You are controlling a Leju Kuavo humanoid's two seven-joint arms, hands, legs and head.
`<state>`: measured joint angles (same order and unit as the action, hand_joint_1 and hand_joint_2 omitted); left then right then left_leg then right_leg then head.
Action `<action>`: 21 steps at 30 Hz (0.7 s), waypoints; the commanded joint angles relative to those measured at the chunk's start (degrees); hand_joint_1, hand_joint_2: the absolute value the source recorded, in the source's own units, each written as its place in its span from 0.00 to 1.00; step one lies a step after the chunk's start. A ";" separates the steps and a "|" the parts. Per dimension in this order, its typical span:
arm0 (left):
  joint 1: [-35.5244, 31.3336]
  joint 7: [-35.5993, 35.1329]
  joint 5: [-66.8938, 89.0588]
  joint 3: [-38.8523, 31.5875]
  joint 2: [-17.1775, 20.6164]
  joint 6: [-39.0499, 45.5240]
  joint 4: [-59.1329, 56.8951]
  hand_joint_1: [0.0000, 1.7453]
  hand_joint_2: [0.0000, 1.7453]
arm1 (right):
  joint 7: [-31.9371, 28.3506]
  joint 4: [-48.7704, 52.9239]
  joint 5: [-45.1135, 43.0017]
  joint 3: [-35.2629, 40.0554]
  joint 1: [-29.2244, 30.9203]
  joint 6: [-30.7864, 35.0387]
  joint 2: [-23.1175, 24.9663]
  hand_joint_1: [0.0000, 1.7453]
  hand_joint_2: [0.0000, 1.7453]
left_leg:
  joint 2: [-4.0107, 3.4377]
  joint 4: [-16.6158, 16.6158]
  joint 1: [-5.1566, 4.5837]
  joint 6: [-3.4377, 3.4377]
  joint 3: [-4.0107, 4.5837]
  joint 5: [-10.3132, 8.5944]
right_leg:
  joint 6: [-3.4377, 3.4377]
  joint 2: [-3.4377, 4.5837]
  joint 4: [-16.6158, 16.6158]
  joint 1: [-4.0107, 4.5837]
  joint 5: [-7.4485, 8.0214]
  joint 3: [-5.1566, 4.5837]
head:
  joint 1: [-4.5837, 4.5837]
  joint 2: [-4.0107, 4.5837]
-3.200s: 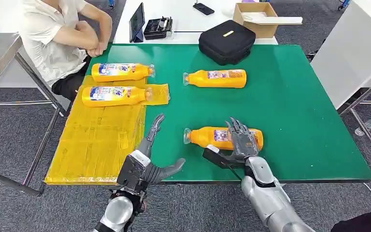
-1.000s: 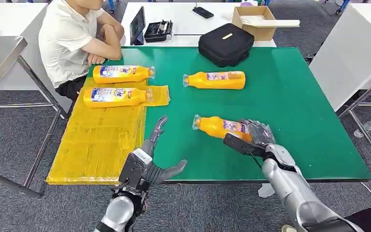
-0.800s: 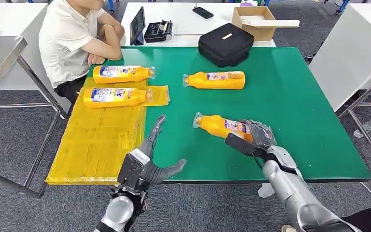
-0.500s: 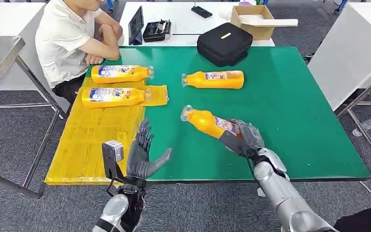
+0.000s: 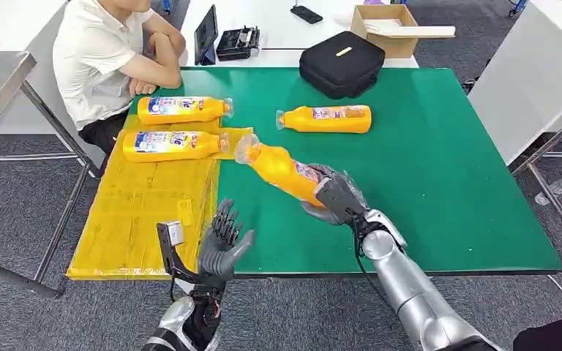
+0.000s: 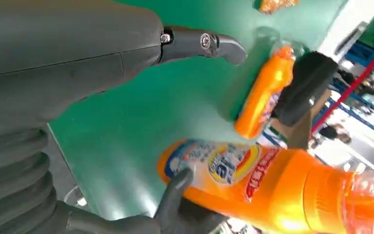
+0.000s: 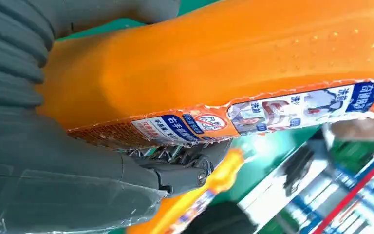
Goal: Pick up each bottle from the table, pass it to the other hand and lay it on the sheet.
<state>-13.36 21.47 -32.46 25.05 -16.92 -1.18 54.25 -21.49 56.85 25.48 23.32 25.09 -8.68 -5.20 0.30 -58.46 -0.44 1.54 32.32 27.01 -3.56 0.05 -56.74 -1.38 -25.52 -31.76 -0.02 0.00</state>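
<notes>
Above the green table [image 5: 439,168], the right hand [image 5: 334,199] grips an orange bottle [image 5: 282,170] by its thick end. The bottle is lifted off the table and tilted, with its clear cap toward the yellow sheet [image 5: 146,212]. The left hand [image 5: 222,242] is near the front edge of the table, holding nothing, fingers spread. Two more orange bottles [image 5: 177,145] lie on the sheet. Another bottle [image 5: 326,118] lies on the table, near a black bag [image 5: 342,63].

A green table [image 5: 439,175] stands on a grey carpet floor [image 5: 15,212]. A white table [image 5: 285,29] is behind it.
</notes>
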 commanded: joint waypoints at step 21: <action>-7.27 6.38 -3.89 -1.46 -3.08 1.45 -2.82 0.00 1.00 | -2.03 -5.12 -8.29 20.53 7.14 -8.18 2.08 1.00 1.00 | 0.07 -0.05 0.07 -0.10 0.09 -0.01 | 0.15 -0.06 -0.02 0.08 0.02 -0.08 | -0.02 0.00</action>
<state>-18.30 28.28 -35.74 24.72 -18.45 0.26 54.10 -23.56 55.54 17.38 39.13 28.79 -16.65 -3.30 0.40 -58.47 -0.43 1.53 32.39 27.00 -3.56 -0.02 -56.75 -1.38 -25.52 -31.83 -0.04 0.00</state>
